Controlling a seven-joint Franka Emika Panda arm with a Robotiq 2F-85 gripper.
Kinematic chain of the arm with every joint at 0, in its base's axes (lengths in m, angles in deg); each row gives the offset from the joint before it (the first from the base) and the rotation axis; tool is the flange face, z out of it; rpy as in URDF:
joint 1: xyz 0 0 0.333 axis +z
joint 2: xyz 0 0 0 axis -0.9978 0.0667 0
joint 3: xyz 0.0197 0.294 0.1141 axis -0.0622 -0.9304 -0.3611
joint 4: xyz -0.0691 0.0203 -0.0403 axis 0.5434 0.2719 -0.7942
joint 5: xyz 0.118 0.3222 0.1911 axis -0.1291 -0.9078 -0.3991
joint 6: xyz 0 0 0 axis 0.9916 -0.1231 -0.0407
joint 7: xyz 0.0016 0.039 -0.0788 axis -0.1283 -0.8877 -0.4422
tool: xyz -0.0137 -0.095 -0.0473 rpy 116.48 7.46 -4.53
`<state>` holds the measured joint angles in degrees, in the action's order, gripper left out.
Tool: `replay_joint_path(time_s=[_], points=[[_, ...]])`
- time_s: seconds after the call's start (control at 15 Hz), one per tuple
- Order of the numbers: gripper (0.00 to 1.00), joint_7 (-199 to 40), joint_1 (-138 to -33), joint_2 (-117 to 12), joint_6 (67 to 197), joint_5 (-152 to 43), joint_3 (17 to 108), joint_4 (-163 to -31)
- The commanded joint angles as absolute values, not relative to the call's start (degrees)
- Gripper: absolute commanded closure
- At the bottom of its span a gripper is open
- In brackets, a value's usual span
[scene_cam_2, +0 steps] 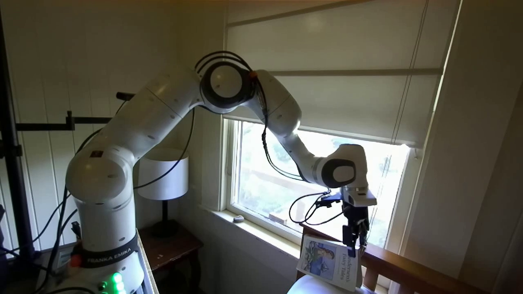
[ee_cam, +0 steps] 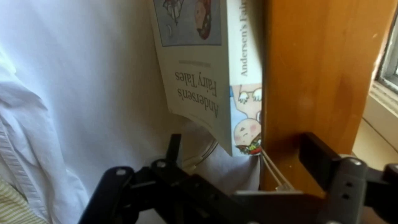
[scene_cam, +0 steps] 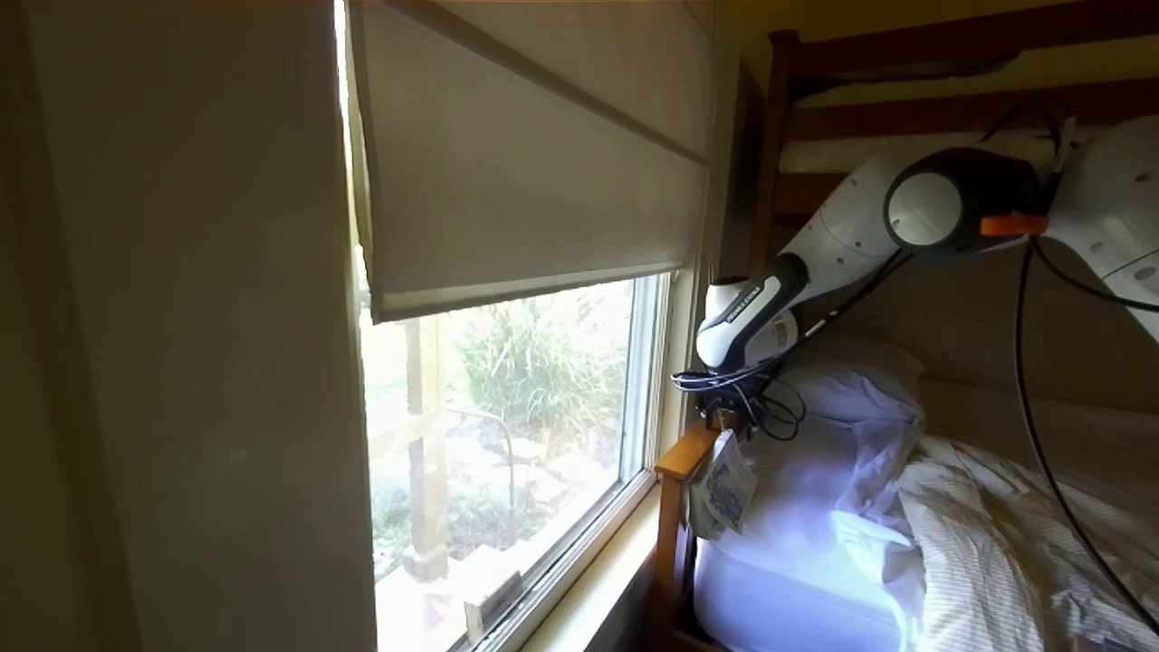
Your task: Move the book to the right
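Pre-grab imo: gripper [ee_cam: 242, 141] is spread wide near the book [ee_cam: 196, 71], so next it probably needs to straddle that and pinch without snagging the rail [ee_cam: 317, 77].

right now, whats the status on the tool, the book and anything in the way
Tool open. Book not gripped. Wooden bed rail right beside it, could hinder closing.

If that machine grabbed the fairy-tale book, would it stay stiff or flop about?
The book may flop somewhat, since one cover edge bows. Its spine looks broad, so it would probably hold firmer there. Tilted beside the wooden rail, it might tip if nudged.
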<state>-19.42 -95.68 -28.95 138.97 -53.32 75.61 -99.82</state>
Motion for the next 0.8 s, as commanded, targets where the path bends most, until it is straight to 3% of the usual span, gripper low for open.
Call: replay_joint_path(time_s=[0.0,0.53,0.67,0.73], points=[[0.32,-20.3,-95.5,-27.7,137.6,-54.9,76.0,-97.6],[0.89,-20.2,-93.9,-30.7,139.0,-54.2,76.0,-102.4],[0.98,-20.1,-93.4,-31.5,138.5,-53.9,76.3,-103.7],[0.94,-19.9,-93.2,-31.8,138.6,-53.8,76.5,-104.2]])
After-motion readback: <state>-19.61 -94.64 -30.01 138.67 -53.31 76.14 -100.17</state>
